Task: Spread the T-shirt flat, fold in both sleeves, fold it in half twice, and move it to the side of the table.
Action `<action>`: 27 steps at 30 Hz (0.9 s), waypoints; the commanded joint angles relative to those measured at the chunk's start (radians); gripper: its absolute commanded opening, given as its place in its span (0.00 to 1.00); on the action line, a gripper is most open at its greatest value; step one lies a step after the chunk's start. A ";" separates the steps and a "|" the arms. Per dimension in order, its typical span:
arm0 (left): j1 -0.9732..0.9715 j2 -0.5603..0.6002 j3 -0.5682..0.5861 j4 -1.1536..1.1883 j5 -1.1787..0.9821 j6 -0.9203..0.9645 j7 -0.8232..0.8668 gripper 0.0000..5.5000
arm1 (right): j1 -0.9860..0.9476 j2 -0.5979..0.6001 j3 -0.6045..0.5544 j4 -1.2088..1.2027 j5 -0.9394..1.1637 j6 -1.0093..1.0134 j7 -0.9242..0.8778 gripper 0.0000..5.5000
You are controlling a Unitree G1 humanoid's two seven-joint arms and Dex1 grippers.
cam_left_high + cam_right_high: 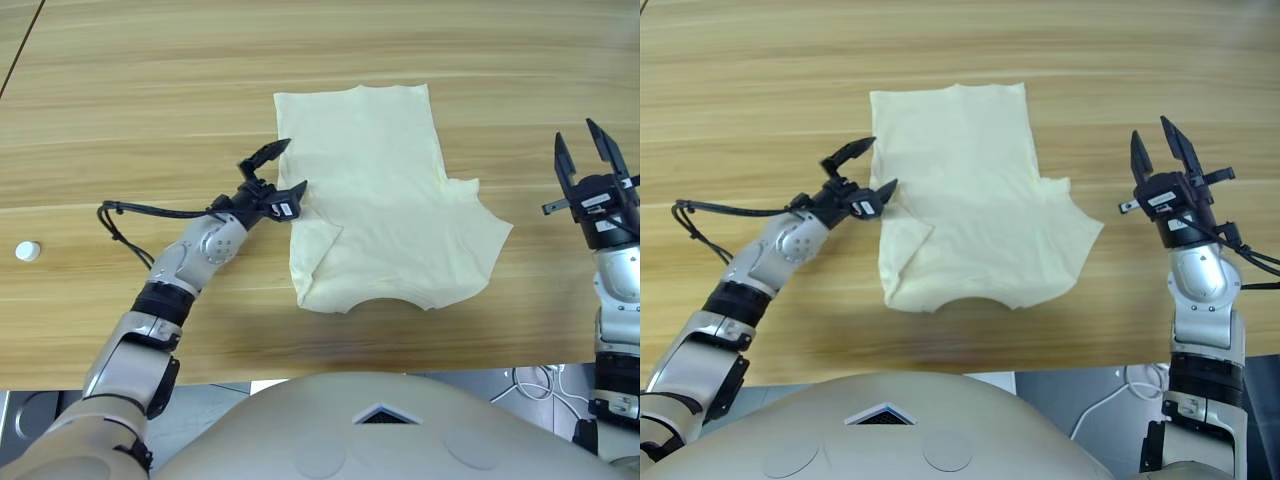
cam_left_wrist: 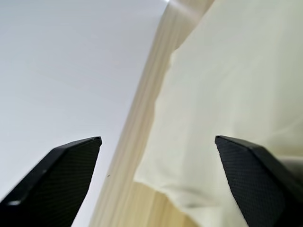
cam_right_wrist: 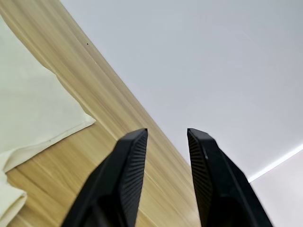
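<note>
A pale yellow T-shirt (image 1: 380, 190) lies flat in the middle of the wooden table (image 1: 140, 90), its neck opening toward me. Its left sleeve is folded in over the body, while the right sleeve (image 1: 485, 235) still sticks out to the side. My left gripper (image 1: 292, 165) is open at the shirt's left edge, one finger over the cloth and one over the wood. In the left wrist view the left gripper (image 2: 157, 139) holds nothing, with the T-shirt (image 2: 227, 94) beyond it. My right gripper (image 1: 1152, 130) is open and raised to the right of the shirt, apart from it.
A small white cap (image 1: 27, 250) lies near the table's left side. A black cable (image 1: 120, 215) loops beside my left forearm. The table's near edge (image 1: 200, 375) runs just in front of me. Bare wood lies beyond and beside the shirt.
</note>
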 commanded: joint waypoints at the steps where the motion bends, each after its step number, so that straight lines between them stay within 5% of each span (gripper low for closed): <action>1: -0.027 -0.025 -0.052 0.093 0.003 -0.036 -0.026 0.81 | -0.032 -0.010 0.013 0.004 -0.008 0.003 -0.007 0.29; 9: -0.063 -0.005 -0.093 0.216 0.014 -0.079 -0.028 0.81 | -0.045 -0.011 0.022 0.010 -0.016 0.002 -0.013 0.29; 16: 0.013 0.099 0.100 -0.143 -0.054 -0.127 0.100 0.81 | -0.023 -0.052 0.012 0.026 -0.052 -0.015 -0.012 0.29; 22: 0.234 0.159 0.028 -0.591 -0.328 -0.183 -0.126 0.81 | 0.037 -0.088 -0.049 0.019 -0.052 -0.021 -0.030 0.29; 27: 0.414 0.291 -0.067 -0.575 -0.367 -0.146 -0.364 0.81 | 0.029 -0.089 -0.045 0.008 -0.058 -0.015 -0.029 0.29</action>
